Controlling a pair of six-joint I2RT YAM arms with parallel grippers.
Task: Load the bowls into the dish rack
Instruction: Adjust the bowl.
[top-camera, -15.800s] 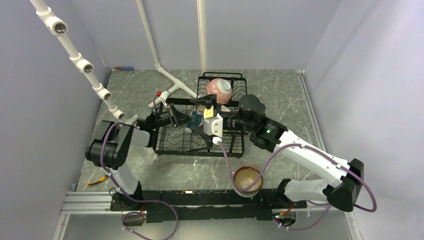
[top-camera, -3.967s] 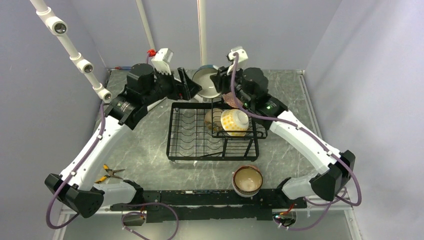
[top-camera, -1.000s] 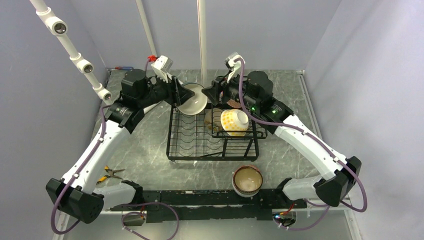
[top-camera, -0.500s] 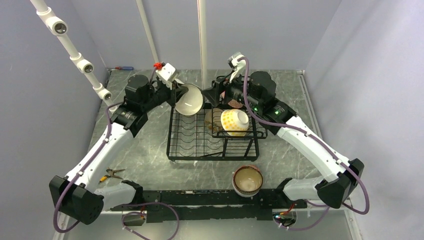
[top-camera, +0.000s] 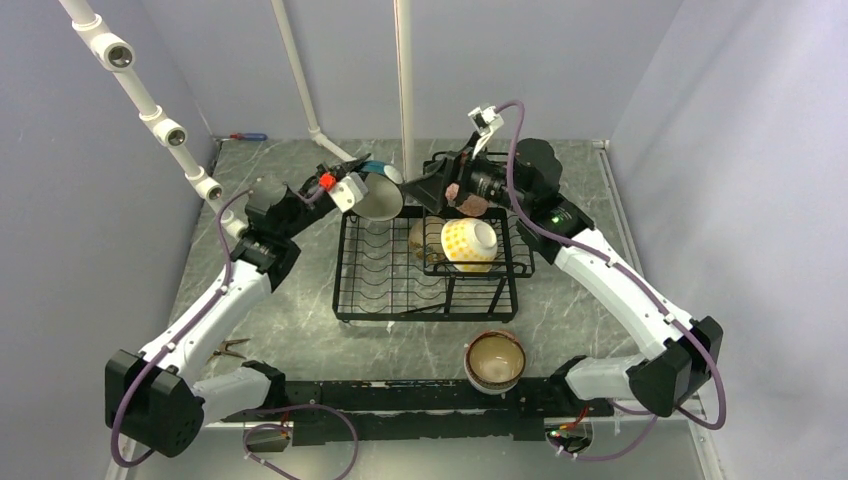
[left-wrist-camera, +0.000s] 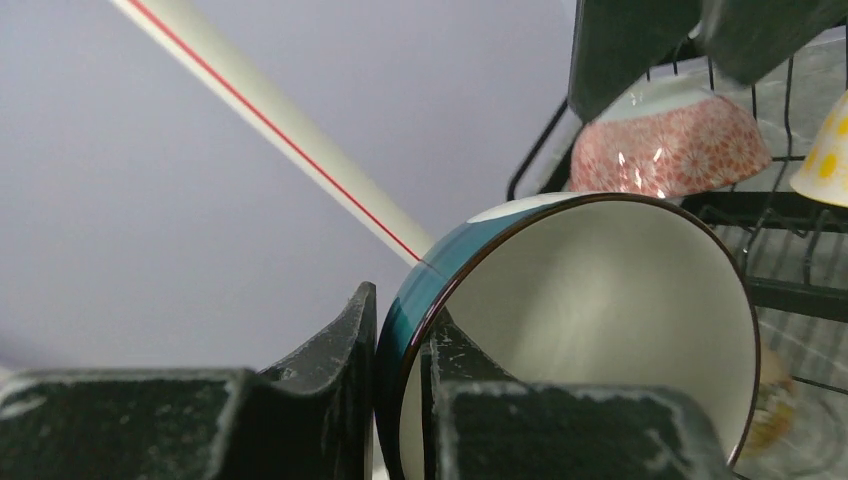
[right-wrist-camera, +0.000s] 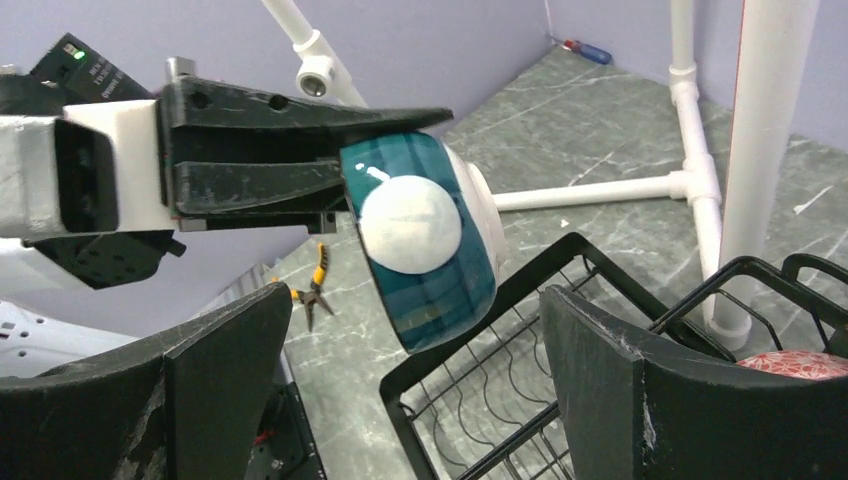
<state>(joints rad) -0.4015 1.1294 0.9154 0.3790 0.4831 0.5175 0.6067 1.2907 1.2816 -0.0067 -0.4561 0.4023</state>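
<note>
My left gripper (top-camera: 352, 190) is shut on the rim of a teal-and-white bowl (top-camera: 378, 196), holding it tilted above the far left corner of the black wire dish rack (top-camera: 350, 300). The bowl fills the left wrist view (left-wrist-camera: 590, 330) and shows in the right wrist view (right-wrist-camera: 425, 240). My right gripper (top-camera: 425, 188) is open and empty, just right of that bowl. A yellow-dotted bowl (top-camera: 468, 244) lies in the raised basket, and a pink-patterned bowl (left-wrist-camera: 665, 145) sits behind it. A brown-rimmed cream bowl (top-camera: 496, 360) stands on the table near the front.
White pipe frame (top-camera: 160, 125) runs along the left and back, with an upright pipe (top-camera: 403, 70) behind the rack. Yellow-handled pliers (top-camera: 228, 348) lie at the left front. A screwdriver (top-camera: 245, 136) lies by the back wall.
My left arm has drawn back and turned the teal-and-white bowl further onto its side over the rack's far left corner. My right gripper has moved toward the back.
</note>
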